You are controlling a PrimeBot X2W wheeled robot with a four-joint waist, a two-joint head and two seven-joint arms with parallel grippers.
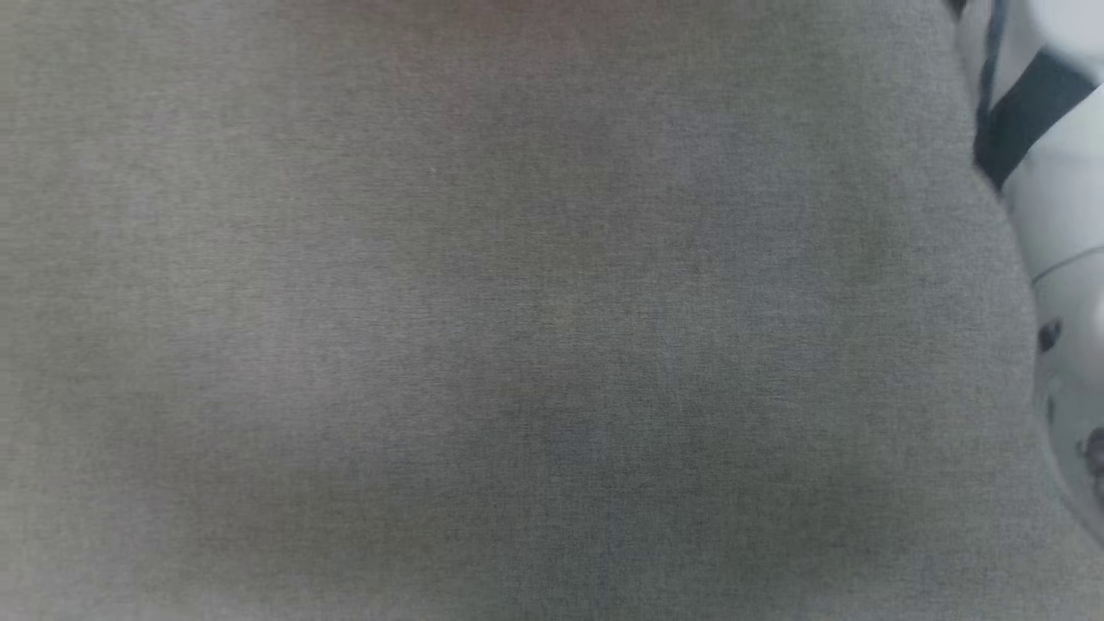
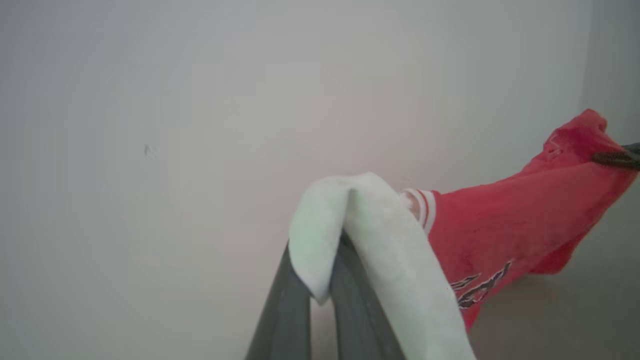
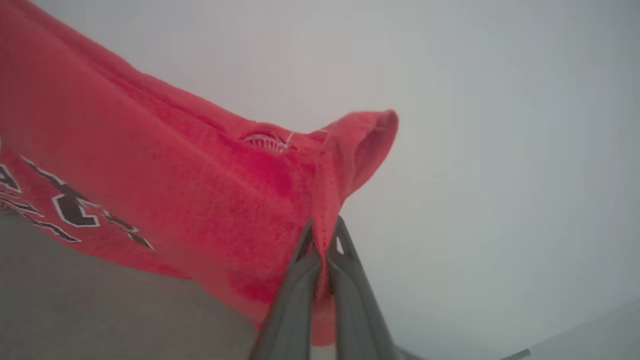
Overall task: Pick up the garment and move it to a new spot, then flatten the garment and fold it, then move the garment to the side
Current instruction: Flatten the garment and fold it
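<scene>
The garment point(image 2: 505, 225) is a red jersey with dark white-outlined lettering, and it hangs stretched in the air between my two grippers. My left gripper point(image 2: 325, 250) is shut on its white sleeve point(image 2: 385, 240), which drapes over the dark fingers. In the left wrist view the other gripper's dark fingers point(image 2: 617, 157) pinch the garment's far red corner. In the right wrist view my right gripper point(image 3: 322, 235) is shut on a red fold of the garment point(image 3: 165, 175), with the lettering point(image 3: 70, 210) at the left.
A grey fabric surface point(image 1: 483, 328) spreads below in the head view. A pale forearm with a dark band point(image 1: 1048, 172) runs down that view's right edge. A plain pale wall point(image 2: 200, 125) stands behind the garment.
</scene>
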